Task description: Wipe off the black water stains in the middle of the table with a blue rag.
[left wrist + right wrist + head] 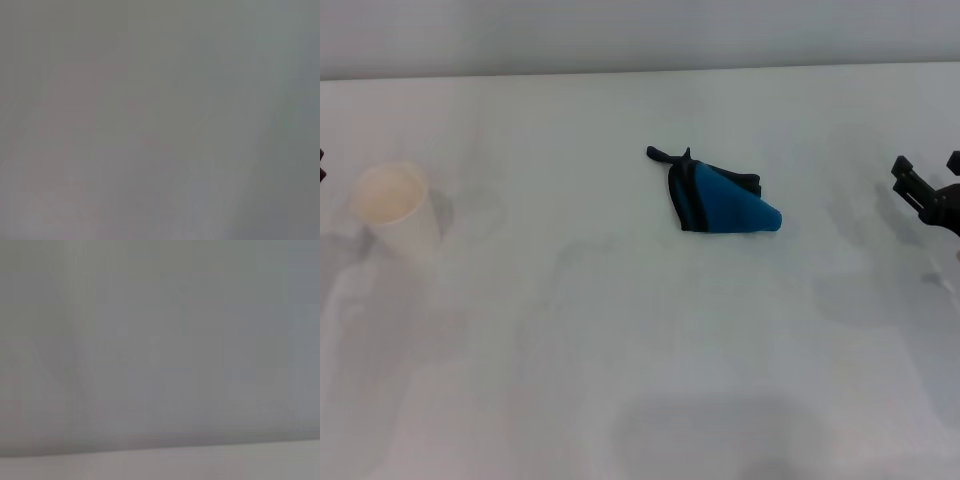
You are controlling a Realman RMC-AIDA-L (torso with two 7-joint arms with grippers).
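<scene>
Hovering right pincer (pixel 927 185) spread, empty, well apart from blue rag (pixel 722 201)

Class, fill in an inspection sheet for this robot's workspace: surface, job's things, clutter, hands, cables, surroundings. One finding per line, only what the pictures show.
Surface: white table, smooth, with faint shadows only.
Job's things: blue rag lies crumpled near the middle of the table, its black trim and loop toward the far left side; no black water stain can be seen on the bare tabletop.
Clutter: white paper cup stands upright near the left edge, apart from the rag.
Hands: right hand sits at the right edge, well away from the rag; left hand is barely in view at the left edge.
Cables: nothing seen.
Surroundings: plain pale wall behind the table; both wrist views show only blank grey.
</scene>
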